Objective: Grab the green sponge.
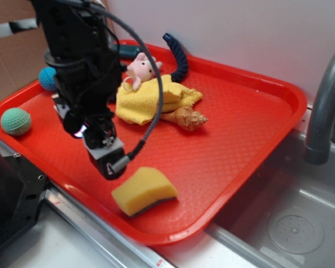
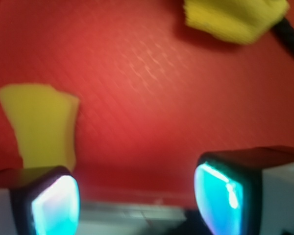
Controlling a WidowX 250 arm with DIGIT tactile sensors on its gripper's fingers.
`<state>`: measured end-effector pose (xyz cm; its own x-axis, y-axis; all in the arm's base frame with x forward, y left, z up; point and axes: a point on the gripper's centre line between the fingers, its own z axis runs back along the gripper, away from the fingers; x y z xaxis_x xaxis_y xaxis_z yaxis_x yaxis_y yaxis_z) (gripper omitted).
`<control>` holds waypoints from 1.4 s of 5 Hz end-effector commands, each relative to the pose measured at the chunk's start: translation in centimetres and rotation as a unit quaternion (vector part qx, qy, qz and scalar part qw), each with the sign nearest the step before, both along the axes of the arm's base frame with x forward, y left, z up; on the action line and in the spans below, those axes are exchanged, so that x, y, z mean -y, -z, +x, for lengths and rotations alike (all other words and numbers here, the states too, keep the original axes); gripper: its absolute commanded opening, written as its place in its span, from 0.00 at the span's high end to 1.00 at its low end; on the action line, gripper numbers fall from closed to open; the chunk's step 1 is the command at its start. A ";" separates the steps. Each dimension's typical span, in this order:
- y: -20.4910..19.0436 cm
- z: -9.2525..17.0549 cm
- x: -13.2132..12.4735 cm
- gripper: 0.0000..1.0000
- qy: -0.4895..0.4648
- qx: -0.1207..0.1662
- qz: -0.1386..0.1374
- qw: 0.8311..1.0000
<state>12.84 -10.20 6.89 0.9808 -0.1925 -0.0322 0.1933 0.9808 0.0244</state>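
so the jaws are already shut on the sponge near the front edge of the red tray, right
Not quite. The gripper is open and holds nothing. The wrist view shows its jaws spread over bare tray, with the sponge off to one side. The sponge does lie near the front edge of the red tray, as the exterior view shows.

- a black robot arm's end effector (image 1: 107,159) hangs low over a red tray (image 1: 257,111), just left of and above the green sponge (image 1: 144,190); whether it is parted cannot be told.
- the sponge lies near the tray's front rim, yellow foam up, dark layer underneath.
- further back, a yellow cloth (image 1: 151,100) sits bunched with a pink pig toy (image 1: 140,70) on top and a seashell (image 1: 187,118) touching its front edge.
- a mint-green ball (image 1: 15,121) and a blue ball (image 1: 47,78) rest near the left rim.
- a grey faucet (image 1: 324,106) rises over the sink (image 1: 290,223) at right.
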 end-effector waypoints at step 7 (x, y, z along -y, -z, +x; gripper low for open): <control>2.3 0.2 -0.5 1.00 -0.015 0.021 -0.003 1.000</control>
<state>12.91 -9.13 4.19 0.9875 -0.1568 -0.0128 0.1572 0.9869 0.0376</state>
